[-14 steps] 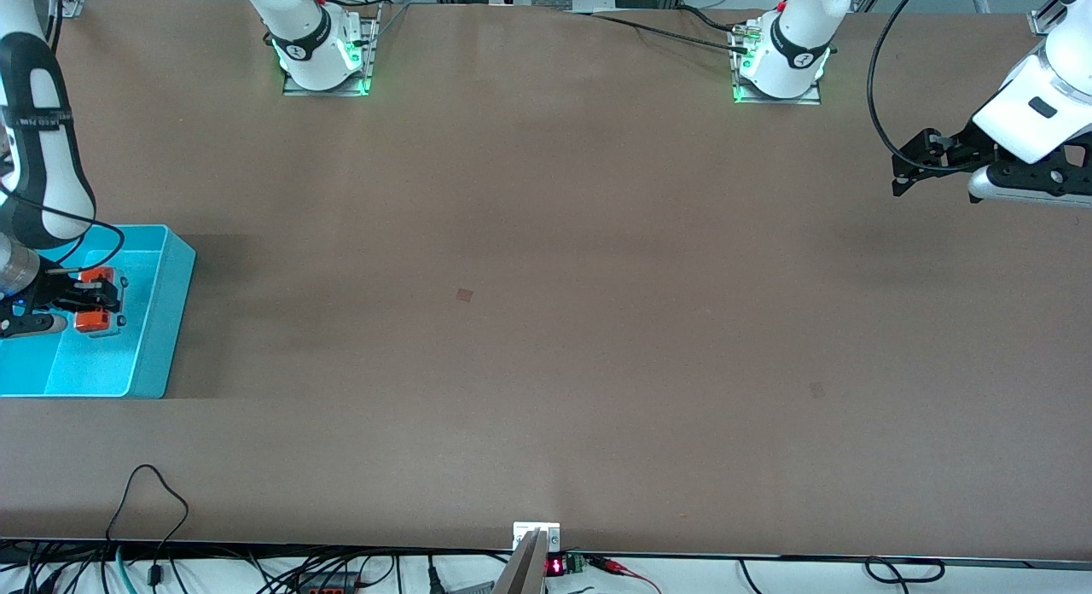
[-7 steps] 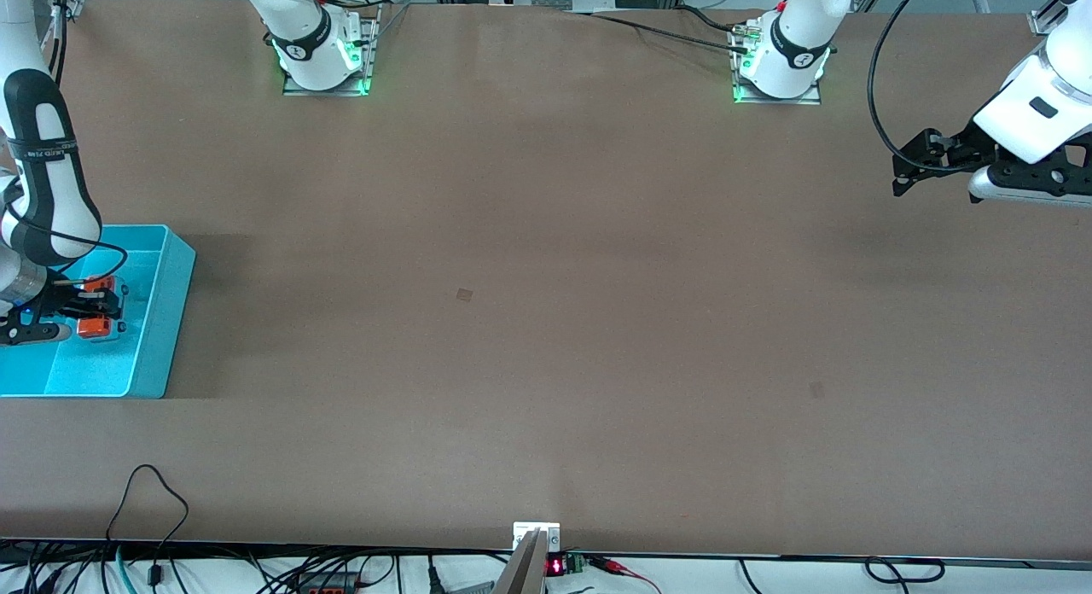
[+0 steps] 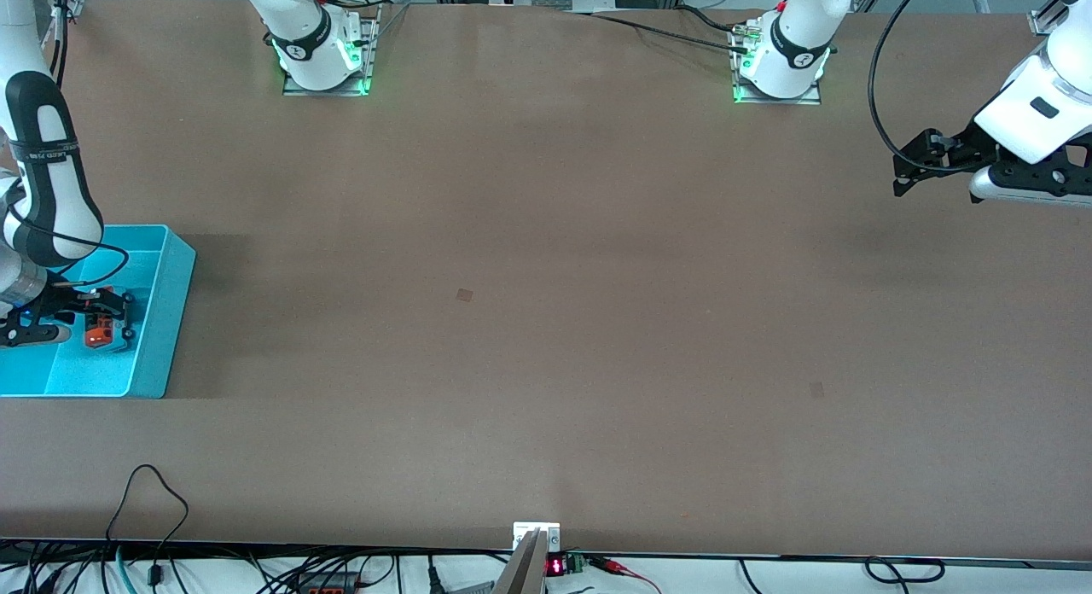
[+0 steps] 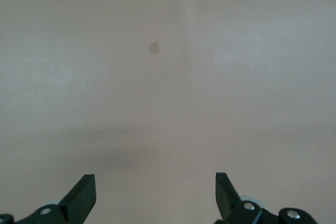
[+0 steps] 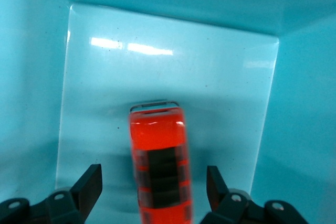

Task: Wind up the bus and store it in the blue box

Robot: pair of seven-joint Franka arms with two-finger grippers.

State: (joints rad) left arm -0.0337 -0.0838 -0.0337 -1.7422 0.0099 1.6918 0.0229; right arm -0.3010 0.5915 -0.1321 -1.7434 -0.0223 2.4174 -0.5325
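Note:
The orange toy bus (image 3: 101,331) with dark roof panels lies on the floor of the blue box (image 3: 162,321) at the right arm's end of the table. In the right wrist view the bus (image 5: 160,156) lies between the fingers and touches neither. My right gripper (image 3: 109,317) is open, low inside the box, astride the bus. My left gripper (image 3: 906,163) is open and empty, held above the bare table at the left arm's end; its fingers (image 4: 84,195) frame only tabletop.
The box's sloped walls (image 5: 294,103) close in around my right gripper. A small tan patch (image 3: 464,294) marks the middle of the brown table, and it shows in the left wrist view (image 4: 153,48). Cables hang along the table edge nearest the camera.
My right gripper went down into the blue box with the bus, then opened and let it go on the floor of the box. The left arm has not moved.

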